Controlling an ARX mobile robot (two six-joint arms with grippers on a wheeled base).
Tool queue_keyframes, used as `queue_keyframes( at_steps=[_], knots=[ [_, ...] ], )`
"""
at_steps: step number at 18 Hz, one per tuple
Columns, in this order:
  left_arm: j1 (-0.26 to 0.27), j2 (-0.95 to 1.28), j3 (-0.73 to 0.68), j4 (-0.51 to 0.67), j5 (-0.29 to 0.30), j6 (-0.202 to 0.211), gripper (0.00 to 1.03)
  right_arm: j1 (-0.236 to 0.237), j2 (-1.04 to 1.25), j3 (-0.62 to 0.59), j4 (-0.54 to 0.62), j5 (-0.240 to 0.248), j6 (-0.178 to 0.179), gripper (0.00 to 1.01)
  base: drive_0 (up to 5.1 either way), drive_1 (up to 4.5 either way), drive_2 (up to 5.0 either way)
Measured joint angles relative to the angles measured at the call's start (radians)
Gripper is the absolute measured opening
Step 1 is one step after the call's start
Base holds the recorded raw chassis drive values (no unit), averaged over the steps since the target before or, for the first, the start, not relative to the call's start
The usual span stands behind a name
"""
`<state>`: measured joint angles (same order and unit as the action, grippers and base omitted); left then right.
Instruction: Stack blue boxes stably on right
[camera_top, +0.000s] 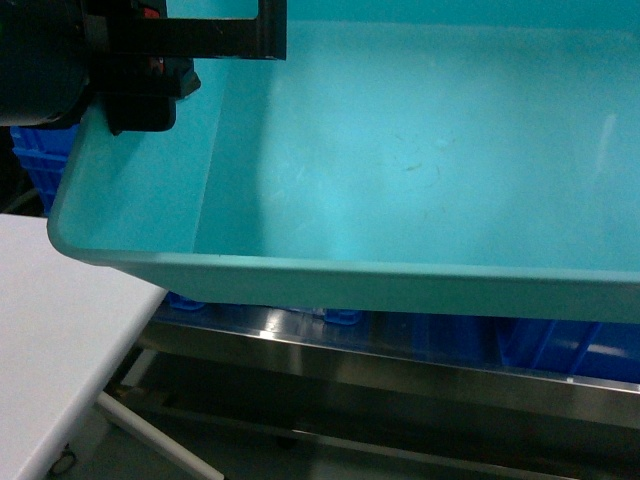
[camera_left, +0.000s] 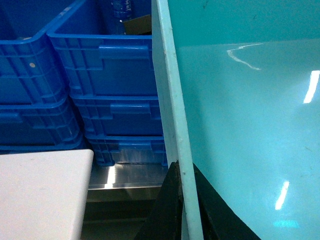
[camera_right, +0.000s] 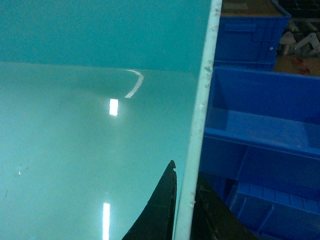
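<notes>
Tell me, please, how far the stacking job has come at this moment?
Done: the turquoise tub is lifted clear of the white table. In hand: the left gripper and right gripper each clamp a side wall. Left: setting it down; the dark-blue crates sit to its left and right, and some already stand in stacks.

Head view: close, looking down into turquoise tub (camera_top: 420, 170); wrist views: hard against opposite rims; all share tub interior
</notes>
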<state>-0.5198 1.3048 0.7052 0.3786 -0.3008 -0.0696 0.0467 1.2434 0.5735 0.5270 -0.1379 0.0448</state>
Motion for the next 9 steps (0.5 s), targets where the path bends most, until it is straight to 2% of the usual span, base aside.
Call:
queue_keyframes(
  at_steps=[9],
  knots=[
    [-0.002,0.000,-0.002,0.007,0.002,0.000,0.02,-0.001,-0.001,0.000,-0.002,0.000,0.000,0.07,4.5,-4.06,-0.5]
  ],
)
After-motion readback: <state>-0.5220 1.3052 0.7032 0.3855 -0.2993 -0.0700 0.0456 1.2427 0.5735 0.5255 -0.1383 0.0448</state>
